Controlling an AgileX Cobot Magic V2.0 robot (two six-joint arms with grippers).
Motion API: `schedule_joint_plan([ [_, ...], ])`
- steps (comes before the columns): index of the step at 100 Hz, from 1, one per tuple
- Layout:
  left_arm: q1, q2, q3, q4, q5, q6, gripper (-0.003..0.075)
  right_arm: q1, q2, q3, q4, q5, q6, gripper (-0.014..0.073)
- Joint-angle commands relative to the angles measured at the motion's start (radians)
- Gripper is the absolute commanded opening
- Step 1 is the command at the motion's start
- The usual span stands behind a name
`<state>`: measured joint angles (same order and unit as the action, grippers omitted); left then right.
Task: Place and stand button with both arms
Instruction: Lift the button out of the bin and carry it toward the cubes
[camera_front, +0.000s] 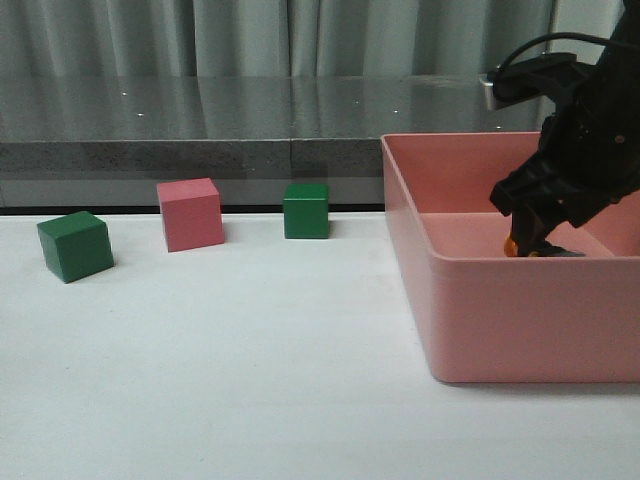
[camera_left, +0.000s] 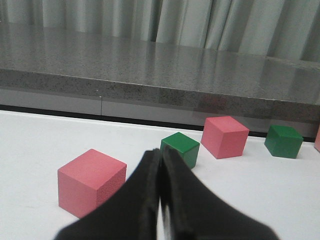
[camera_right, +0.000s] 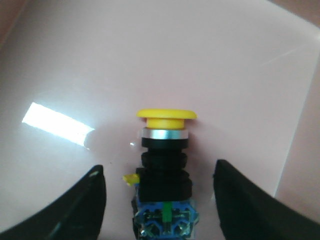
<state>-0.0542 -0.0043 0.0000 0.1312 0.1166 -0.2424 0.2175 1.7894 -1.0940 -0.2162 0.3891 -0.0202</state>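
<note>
The button has a yellow cap, silver collar, black body and clear base with blue bits. It lies on its side on the floor of the pink bin. My right gripper is open, with one finger on each side of the button's body and a gap on both sides. In the front view the right gripper reaches down into the bin, where a bit of the button shows. My left gripper is shut and empty above the white table, and is out of the front view.
On the table left of the bin stand a green cube, a pink cube and a green cube. The left wrist view shows a pink cube beside the fingers and a green cube beyond them. A grey ledge runs behind.
</note>
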Motion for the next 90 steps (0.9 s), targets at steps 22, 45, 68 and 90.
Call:
schedule_joint_plan([
  [22, -0.001, -0.03, 0.045, -0.009, -0.079, -0.008, -0.002, -0.022, 0.025, -0.031, -0.021, -0.017, -0.002, 0.0465],
  [45, -0.001, -0.03, 0.045, -0.009, -0.079, -0.008, -0.002, -0.022, 0.025, -0.031, -0.02, 0.011, -0.002, 0.018],
  [68, -0.001, -0.03, 0.045, -0.009, -0.079, -0.008, -0.002, -0.002, -0.088, -0.072, -0.02, 0.034, -0.002, 0.0174],
  [90, -0.001, -0.03, 0.045, -0.009, -0.079, -0.008, -0.002, 0.147, -0.194, -0.192, -0.013, 0.097, -0.117, 0.0174],
])
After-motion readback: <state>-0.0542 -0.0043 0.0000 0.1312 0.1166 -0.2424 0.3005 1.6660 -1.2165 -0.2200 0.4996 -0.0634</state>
